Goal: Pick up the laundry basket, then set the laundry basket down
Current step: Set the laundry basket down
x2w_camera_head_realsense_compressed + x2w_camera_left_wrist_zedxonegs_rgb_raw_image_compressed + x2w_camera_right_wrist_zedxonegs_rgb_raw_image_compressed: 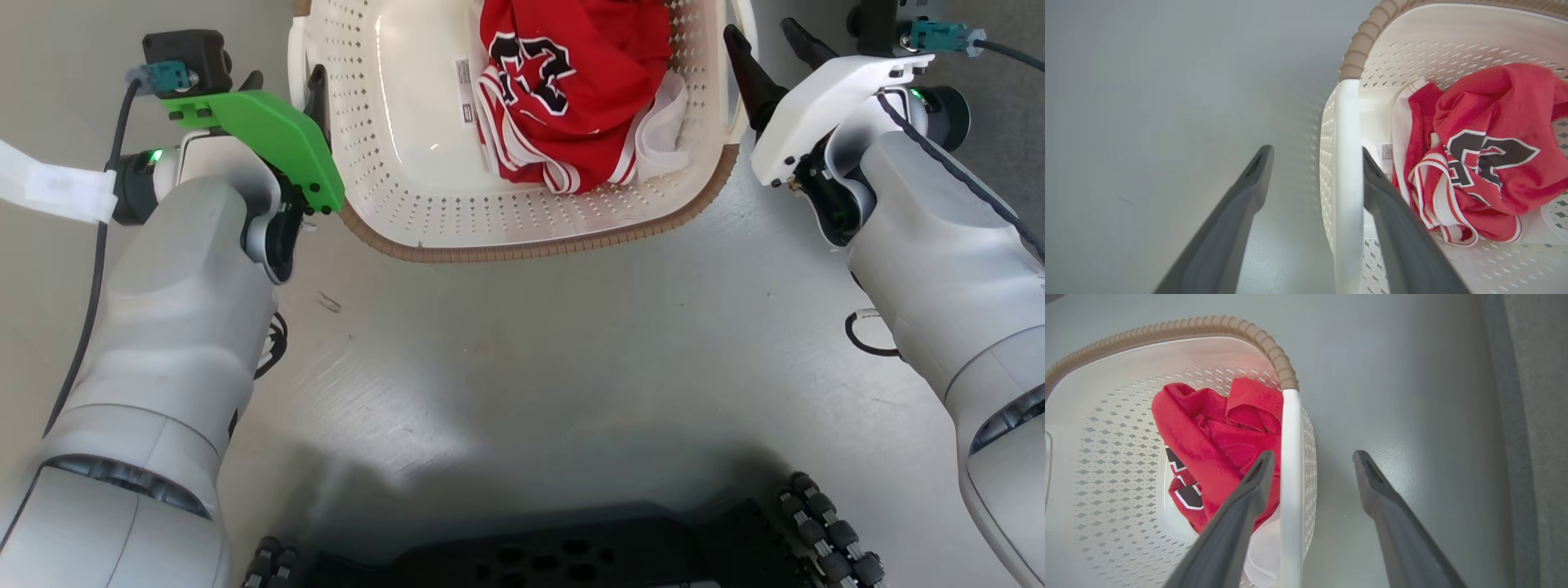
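The basket [424, 204] is a cream-white plastic tub, rounded-rectangular, with little holes all over the walls. It has a brown woven-look rim [522, 251] and a plain white handle [1347, 163] on each side. It's upright, mouth up, over the pale grey floor [571, 367], can't tell if it's touching. A red jersey [571, 82] is bunched inside, right of centre.
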`<state>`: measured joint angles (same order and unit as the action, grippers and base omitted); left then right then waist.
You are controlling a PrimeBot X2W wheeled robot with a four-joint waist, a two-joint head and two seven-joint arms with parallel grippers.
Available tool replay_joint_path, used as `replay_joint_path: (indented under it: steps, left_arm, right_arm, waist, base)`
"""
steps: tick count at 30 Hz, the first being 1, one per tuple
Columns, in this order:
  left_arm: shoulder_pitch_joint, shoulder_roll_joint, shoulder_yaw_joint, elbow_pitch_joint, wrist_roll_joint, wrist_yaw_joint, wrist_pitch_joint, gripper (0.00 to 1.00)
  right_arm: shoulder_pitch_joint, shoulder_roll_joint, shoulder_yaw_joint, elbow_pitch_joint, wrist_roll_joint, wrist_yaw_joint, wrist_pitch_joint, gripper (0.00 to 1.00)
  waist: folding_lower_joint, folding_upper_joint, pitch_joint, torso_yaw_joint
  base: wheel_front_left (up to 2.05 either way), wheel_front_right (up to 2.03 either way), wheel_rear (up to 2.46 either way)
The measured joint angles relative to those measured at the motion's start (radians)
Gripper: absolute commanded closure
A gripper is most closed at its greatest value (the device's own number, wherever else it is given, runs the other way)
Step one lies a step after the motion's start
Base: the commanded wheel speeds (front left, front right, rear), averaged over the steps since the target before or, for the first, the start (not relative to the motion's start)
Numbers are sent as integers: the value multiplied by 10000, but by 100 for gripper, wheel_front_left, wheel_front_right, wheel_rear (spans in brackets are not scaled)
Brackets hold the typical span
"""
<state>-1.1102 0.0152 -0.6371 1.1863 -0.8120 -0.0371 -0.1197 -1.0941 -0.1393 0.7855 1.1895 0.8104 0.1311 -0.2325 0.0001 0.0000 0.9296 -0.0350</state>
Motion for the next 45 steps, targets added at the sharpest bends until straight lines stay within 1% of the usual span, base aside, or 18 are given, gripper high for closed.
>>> replay_joint_path:
  steps: [4,11,22,30,34,36,37,39,41,43,45]
  left_arm:
    - [62,6,-82,-2,-19,-73,-113,0]
    - [256,8,-171,-23,-19,-125,-755,0]
    - [807,10,-311,-13,15,-151,-1204,0]
    - [1190,12,-213,31,150,-58,-1292,0]
    - [1492,29,-184,-46,253,-4,-1292,0]
    - [1583,119,-86,-322,359,94,-1292,0]
    - [1583,119,-86,-322,359,94,-1292,0]
    - [1589,249,40,-656,430,171,-1292,0]
    - [1627,362,178,-947,466,278,-1292,0]
    - [1766,416,286,-1221,619,393,-1292,0]
    - [1976,428,395,-1475,767,426,-1292,0]
  right_arm:
    - [56,-2,4,-21,21,0,-17,0]
    - [289,-96,-59,-33,138,0,-107,0]
    - [598,-201,-12,-58,65,0,-136,0]
    - [797,-290,-407,-731,-111,-8,-159,0]
    - [1213,-433,-719,-1112,-272,-188,-184,0]
    - [1373,-477,-828,-1254,-341,-284,-192,0]
    - [1373,-477,-828,-1254,-341,-284,-192,0]
    - [1556,-487,-941,-1400,-431,-326,-192,0]
    - [1762,-493,-1034,-1557,-504,-451,-194,0]
    - [1984,-495,-1093,-1718,-692,-456,-192,0]
    - [2182,-497,-1221,-1927,-775,-550,-192,0]
  waist:
    - [0,0,-204,-2]
    - [0,0,-715,-11]
    - [-1,0,-1923,-53]
    - [-1,0,-2915,-147]
    - [-1,0,-3548,-228]
    - [-1,0,-3804,-260]
    - [-1,0,-3804,-260]
    - [-1,0,-4056,-292]
    - [-1,-1,-4314,-323]
    - [-2,0,-4572,-352]
    - [-1,0,-4830,-376]
  base:
    - [0,0,0]
    - [0,0,0]
    - [0,0,0]
    - [0,0,0]
    - [0,0,0]
    - [0,0,0]
    - [0,0,0]
    - [0,0,0]
    - [0,0,0]
    - [0,0,0]
    - [0,0,0]
